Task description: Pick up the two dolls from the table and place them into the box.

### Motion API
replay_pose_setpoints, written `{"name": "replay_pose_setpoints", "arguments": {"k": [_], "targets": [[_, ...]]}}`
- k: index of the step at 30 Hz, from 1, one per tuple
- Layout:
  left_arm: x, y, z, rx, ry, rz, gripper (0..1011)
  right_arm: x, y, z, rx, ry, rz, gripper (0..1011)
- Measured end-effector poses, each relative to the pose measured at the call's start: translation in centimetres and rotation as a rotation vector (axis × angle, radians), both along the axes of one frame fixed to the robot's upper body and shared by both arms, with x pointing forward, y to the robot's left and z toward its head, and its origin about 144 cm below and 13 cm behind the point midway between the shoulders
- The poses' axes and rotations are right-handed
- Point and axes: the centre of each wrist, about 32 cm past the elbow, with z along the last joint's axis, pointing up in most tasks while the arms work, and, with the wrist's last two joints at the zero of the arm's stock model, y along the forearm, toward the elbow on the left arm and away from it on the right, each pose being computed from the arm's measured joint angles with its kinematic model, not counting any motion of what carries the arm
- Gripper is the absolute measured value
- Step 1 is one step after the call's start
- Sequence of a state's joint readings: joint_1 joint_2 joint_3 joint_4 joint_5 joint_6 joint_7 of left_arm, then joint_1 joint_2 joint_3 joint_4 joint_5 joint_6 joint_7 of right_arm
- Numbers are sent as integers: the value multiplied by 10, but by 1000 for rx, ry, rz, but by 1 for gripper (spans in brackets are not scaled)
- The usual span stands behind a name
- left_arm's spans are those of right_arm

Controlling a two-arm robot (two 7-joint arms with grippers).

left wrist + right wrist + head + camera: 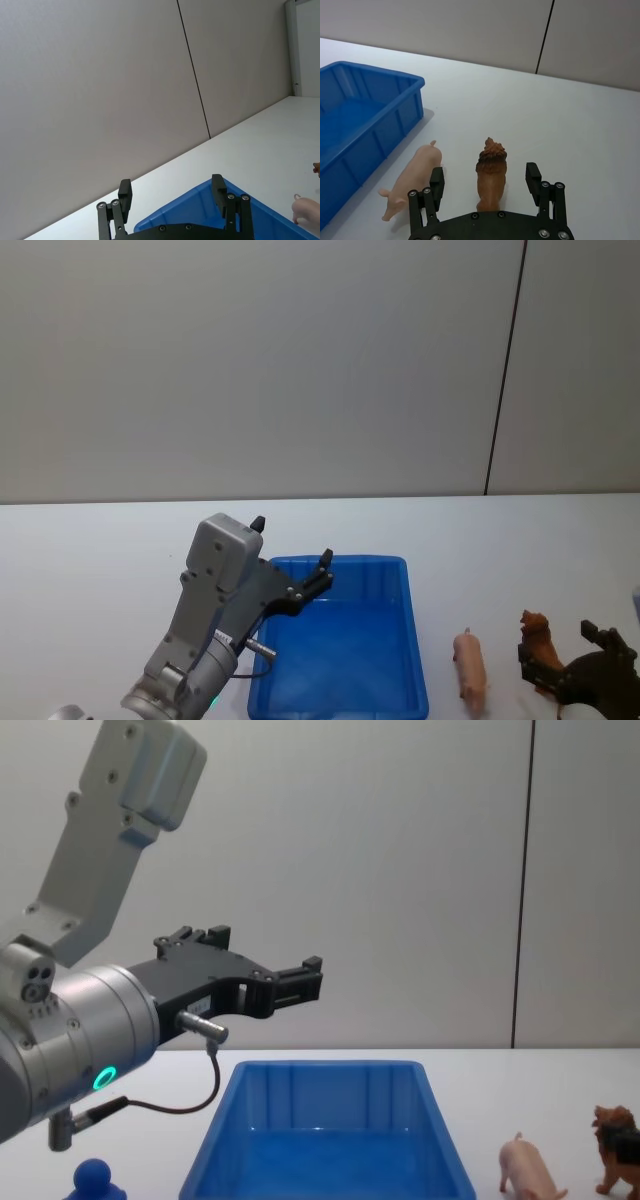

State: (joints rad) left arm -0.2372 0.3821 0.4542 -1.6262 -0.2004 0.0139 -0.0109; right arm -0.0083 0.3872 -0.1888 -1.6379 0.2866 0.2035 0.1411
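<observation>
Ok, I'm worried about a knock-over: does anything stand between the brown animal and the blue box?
Yes: the pig stands between the brown animal and the box, so a low sweep would likely hit it. The open right gripper straddles the brown animal with nothing between. The left gripper hangs open above the box.

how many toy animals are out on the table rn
2. The pink pig is just right of the blue box; the brown animal stands beside it, farther right, at the open right gripper.
</observation>
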Motion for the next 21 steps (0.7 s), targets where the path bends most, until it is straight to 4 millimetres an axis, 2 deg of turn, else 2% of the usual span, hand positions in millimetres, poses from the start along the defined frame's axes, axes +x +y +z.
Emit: {"name": "replay_pose_setpoints", "arguments": {"k": [11, 16, 18, 21], "targets": [[0, 0, 0, 0, 0, 0, 1001, 6, 1, -9, 26, 74, -16, 977], [0, 0, 0, 0, 0, 0, 1001, 8, 1, -13, 34, 99, -19, 879], [0, 0, 0, 0, 0, 0, 1001, 9, 1, -15, 37, 110, -21, 788], [0, 0, 0, 0, 0, 0, 1001, 10, 2, -17, 42, 122, -25, 712]]}}
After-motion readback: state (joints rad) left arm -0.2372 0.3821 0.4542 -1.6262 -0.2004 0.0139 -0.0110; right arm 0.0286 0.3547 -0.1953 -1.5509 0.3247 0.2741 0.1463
